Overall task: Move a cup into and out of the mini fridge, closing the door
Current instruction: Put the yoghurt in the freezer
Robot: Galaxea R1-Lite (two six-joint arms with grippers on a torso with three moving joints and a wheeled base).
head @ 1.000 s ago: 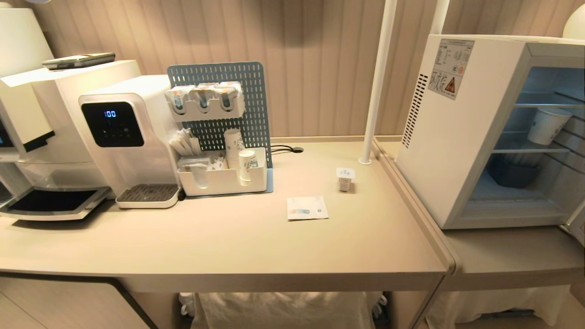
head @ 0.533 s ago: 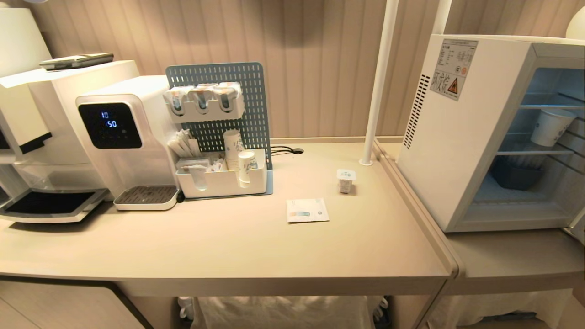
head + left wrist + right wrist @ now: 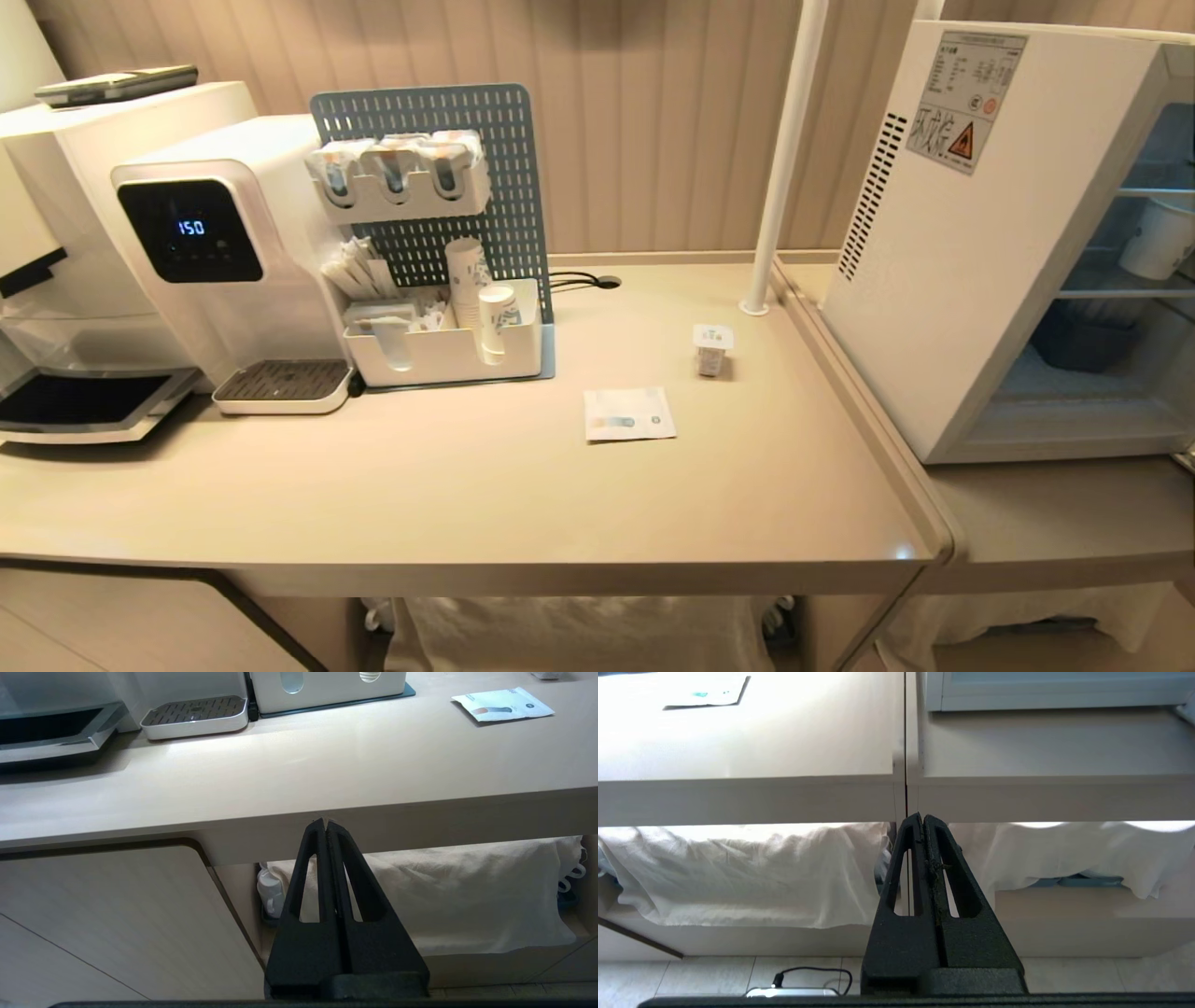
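one cup (image 3: 712,348) stands inside the mini fridge (image 3: 980,233).

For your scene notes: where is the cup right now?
In the head view the cup stands on a shelf inside the open fridge, at the right edge.

An office-style drinks corner: water dispenser (image 3: 219,271), paper cups (image 3: 467,280), sachet organiser (image 3: 448,350), mini fridge (image 3: 980,233) on beige counters (image 3: 467,485)

"150" on water dispenser (image 3: 191,227) display, warning triangle sticker (image 3: 962,142) on mini fridge (image 3: 934,280) side
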